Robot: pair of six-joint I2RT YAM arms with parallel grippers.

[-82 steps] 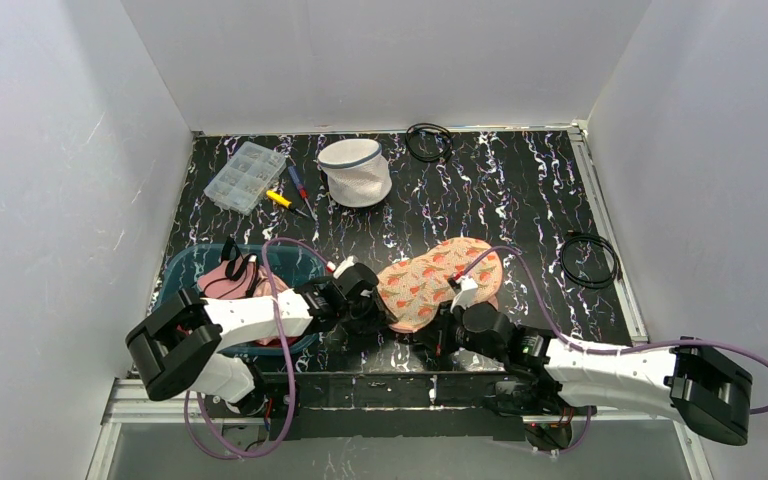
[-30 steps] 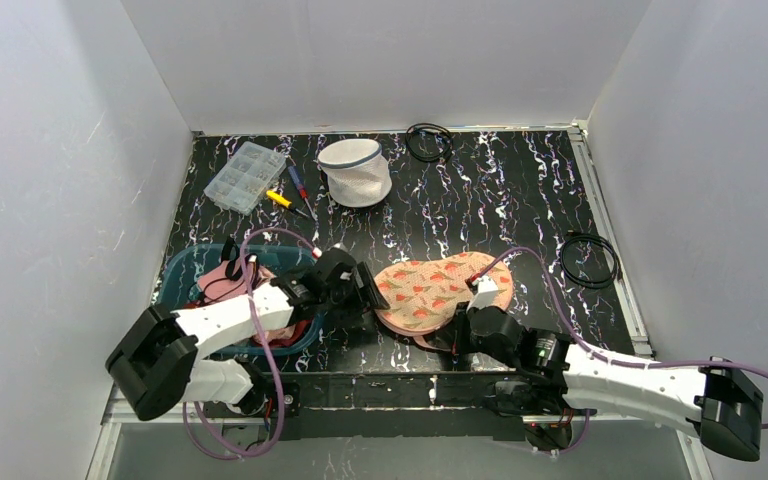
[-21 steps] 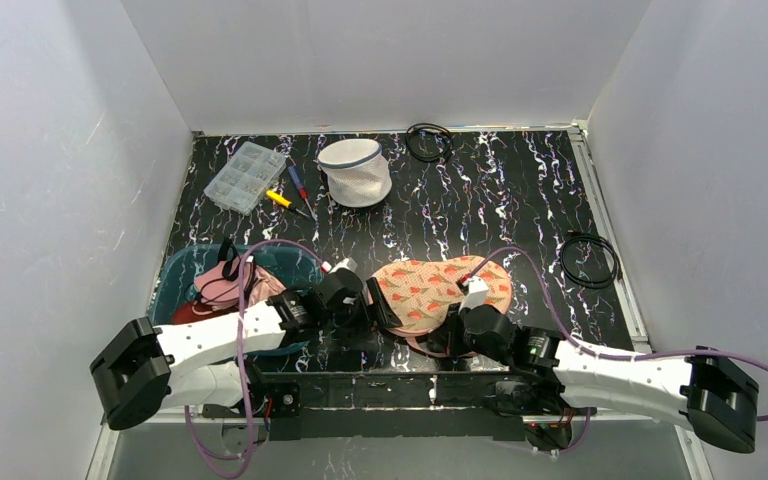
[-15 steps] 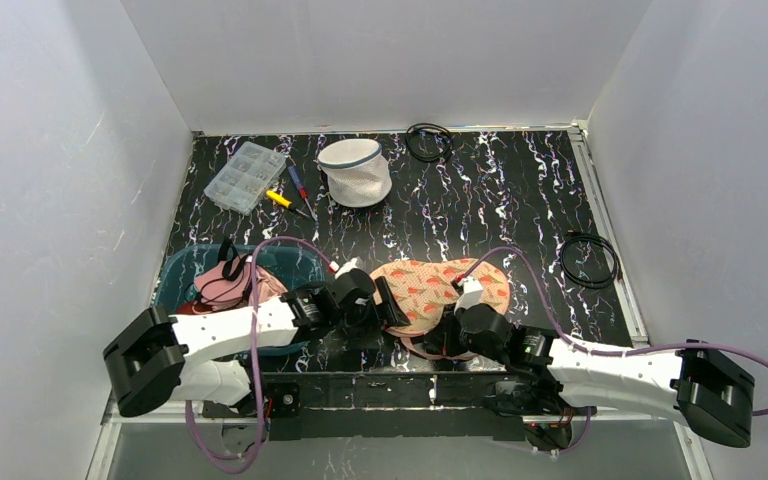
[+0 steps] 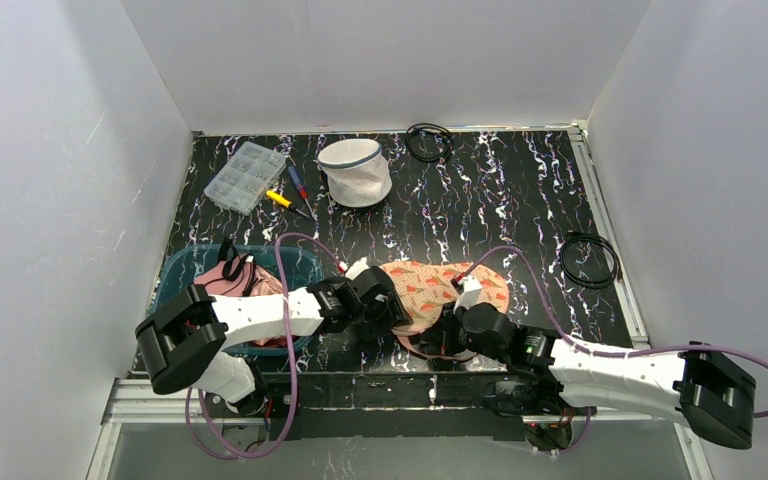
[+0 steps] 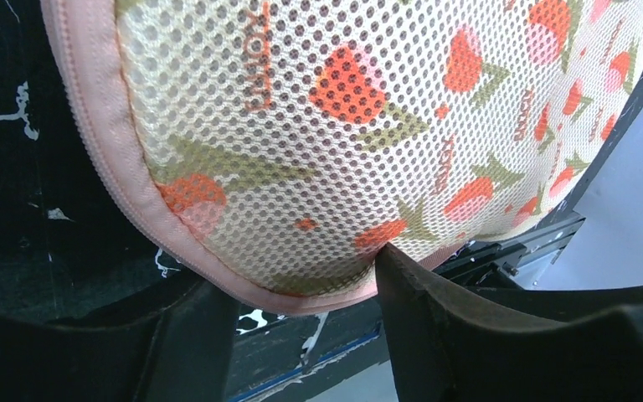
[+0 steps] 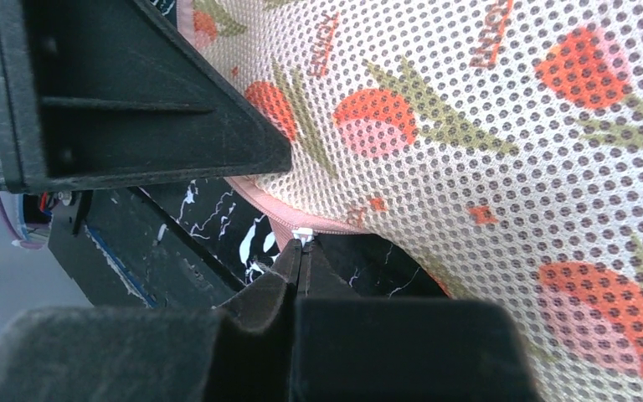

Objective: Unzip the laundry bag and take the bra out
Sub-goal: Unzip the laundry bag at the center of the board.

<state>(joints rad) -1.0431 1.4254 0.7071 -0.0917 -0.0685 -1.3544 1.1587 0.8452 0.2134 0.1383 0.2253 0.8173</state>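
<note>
Laundry bag (image 5: 440,290), strawberry-print mesh, lies near centre on the desk (image 5: 520,200). Right tool (image 7: 300,251) is pinched shut on the zipper pull (image 7: 304,234). Left tool (image 6: 297,306) is held half-wide astride the bag's edge. Risk: the tiny pull may be lost, or the unanchored bag dragged.

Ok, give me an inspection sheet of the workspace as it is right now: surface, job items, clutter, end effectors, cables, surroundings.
Surface: black marbled table.
Job's things: printed laundry bag at the near edge, its pink zipper looks closed where visible; bra: nothing seen.
Clutter: white mesh bag, parts box and screwdrivers at the back; teal basket with pink clothes on the left.
Grippers: left end effector open, jaws astride the bag's rim; right end effector shut on the zipper tab.
Cables: back coil and right coil, both black; purple arm cables.
Surroundings: white walls.
</note>
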